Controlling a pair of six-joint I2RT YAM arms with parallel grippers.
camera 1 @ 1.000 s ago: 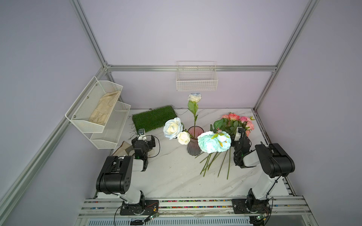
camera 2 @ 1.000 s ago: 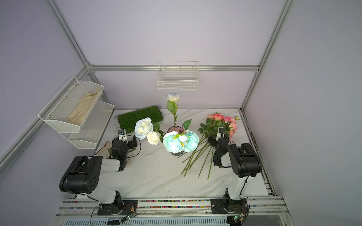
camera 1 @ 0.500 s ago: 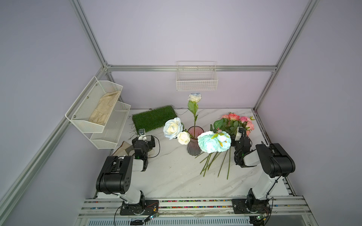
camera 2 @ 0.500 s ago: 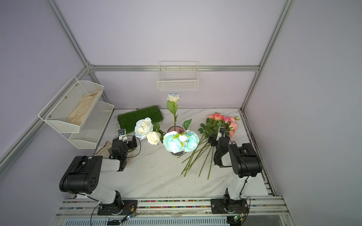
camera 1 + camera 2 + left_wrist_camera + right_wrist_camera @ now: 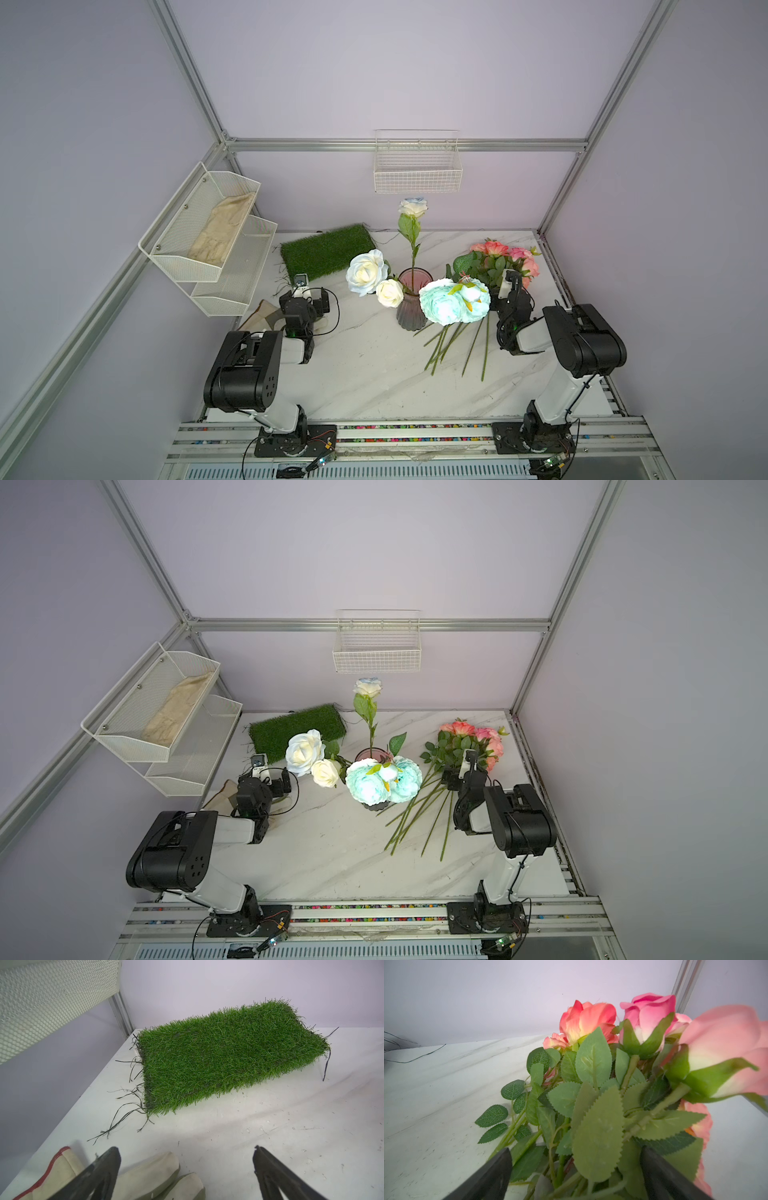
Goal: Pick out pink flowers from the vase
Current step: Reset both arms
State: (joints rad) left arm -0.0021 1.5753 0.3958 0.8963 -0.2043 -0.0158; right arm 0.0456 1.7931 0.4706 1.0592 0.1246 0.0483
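The pink flowers (image 5: 505,253) (image 5: 473,734) lie in a bunch on the table at the back right, with their green stems fanned toward the front. In the right wrist view the pink flowers (image 5: 648,1014) rise just ahead. My right gripper (image 5: 575,1151) (image 5: 500,293) is open, with their leafy stems between its fingers. The smoky-pink vase (image 5: 411,309) (image 5: 371,754) stands mid-table and holds white roses (image 5: 368,272) and aqua blooms (image 5: 451,301). My left gripper (image 5: 186,1151) (image 5: 305,297) is open at the left, low over a beige glove (image 5: 145,1174).
A green grass mat (image 5: 328,251) (image 5: 218,1057) lies at the back left, just ahead of my left gripper. White mesh shelves (image 5: 208,232) hang on the left wall and a wire basket (image 5: 417,166) on the back wall. A tall white rose (image 5: 412,207) stands above the vase.
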